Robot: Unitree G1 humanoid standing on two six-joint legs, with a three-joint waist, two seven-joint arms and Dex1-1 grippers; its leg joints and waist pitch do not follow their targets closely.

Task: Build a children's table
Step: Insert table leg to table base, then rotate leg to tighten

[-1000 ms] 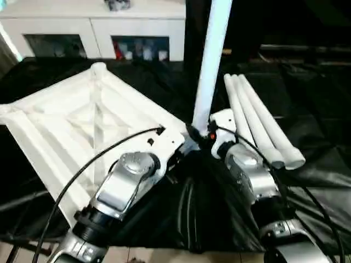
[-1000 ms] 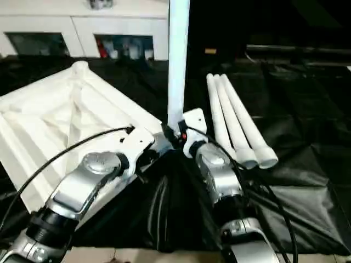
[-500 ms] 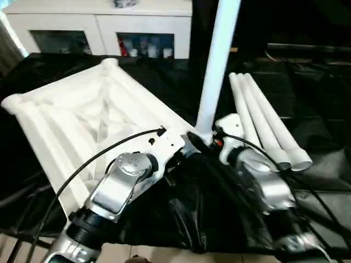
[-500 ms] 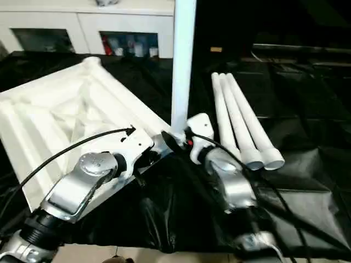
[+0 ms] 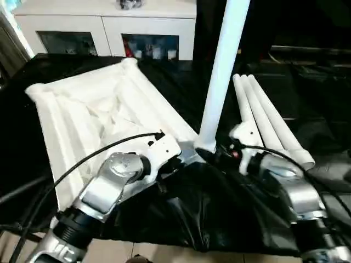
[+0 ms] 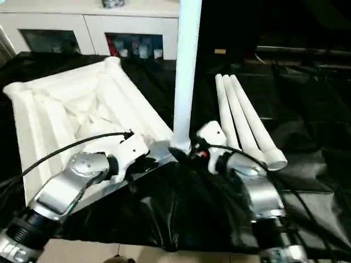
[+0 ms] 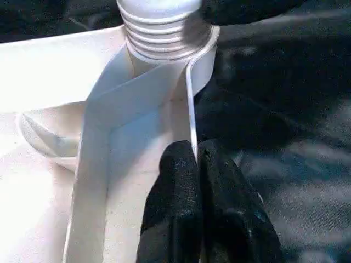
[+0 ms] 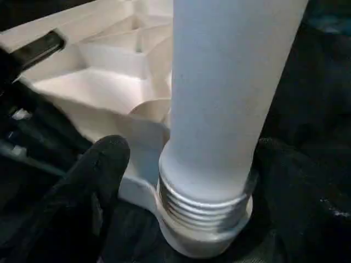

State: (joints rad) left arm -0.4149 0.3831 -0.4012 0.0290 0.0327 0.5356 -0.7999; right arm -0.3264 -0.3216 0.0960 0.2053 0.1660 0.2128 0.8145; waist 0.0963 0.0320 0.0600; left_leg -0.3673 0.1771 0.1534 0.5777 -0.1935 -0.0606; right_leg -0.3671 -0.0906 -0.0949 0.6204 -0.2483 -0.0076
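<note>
The children's table top lies upside down on black cloth, its ribs facing up. One white leg stands upright in the near corner socket, and some thread rings show above the socket. Three more legs lie side by side to the right. My left gripper is shut on the top's thin rim just beside that socket. My right gripper is open around the foot of the upright leg, with one finger standing clear of the leg.
A white cabinet with glass doors stands behind the table. Crumpled black cloth covers the work surface up to its near edge, with pale floor below. Cables run along both of my forearms.
The view has shifted. My right gripper's jaws have widened around the leg's foot and that wrist has drawn a little to the right. The left gripper keeps its hold on the rim.
</note>
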